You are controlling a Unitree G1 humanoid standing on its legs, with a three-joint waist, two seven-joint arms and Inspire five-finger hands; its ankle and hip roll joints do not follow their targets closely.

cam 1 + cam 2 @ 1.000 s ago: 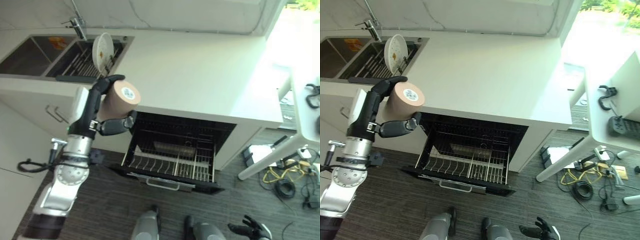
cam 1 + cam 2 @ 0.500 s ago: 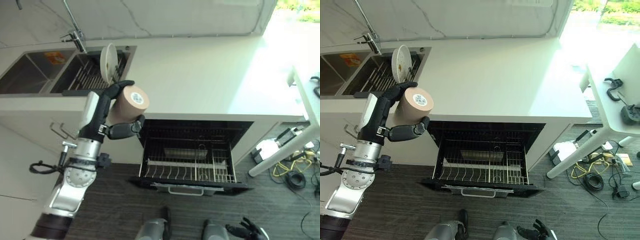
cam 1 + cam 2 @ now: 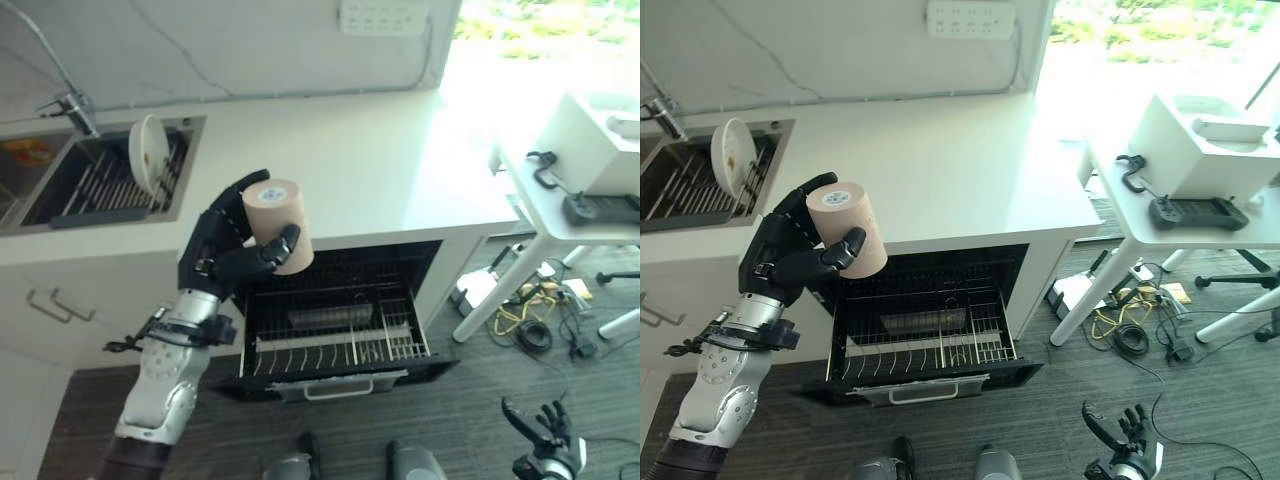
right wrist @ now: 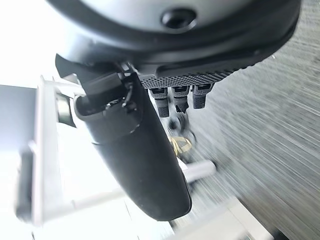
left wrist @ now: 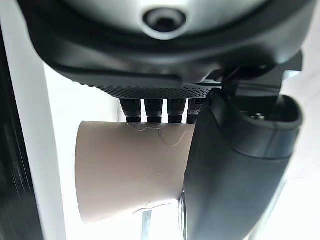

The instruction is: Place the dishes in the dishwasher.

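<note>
The white worktop (image 3: 380, 170) runs across the room, with a white wall and a socket strip (image 3: 385, 15) behind it and grey floor (image 3: 1200, 400) below. At its left end is a sink (image 3: 60, 190) holding a rack, where a white plate (image 3: 148, 153) stands on edge. Under the worktop the dishwasher (image 3: 340, 300) is open, and its lower wire rack (image 3: 335, 345) is pulled out over the floor. To the right stands a white side table (image 3: 1200, 215) carrying a white box (image 3: 1200, 140) and a black controller (image 3: 1195, 210), with cables (image 3: 1130, 335) lying on the floor beneath.

The left robot hand (image 3: 225, 258) is raised in front of the worktop edge, above the left side of the open dishwasher. Its fingers and thumb are curled round a tan cup (image 3: 278, 225). The cup's long axis is tilted, its flat base turned up and toward the worktop, its wider mouth down toward the dishwasher. The right robot hand (image 3: 1120, 440) hangs low over the floor, fingers spread and holding nothing.
</note>
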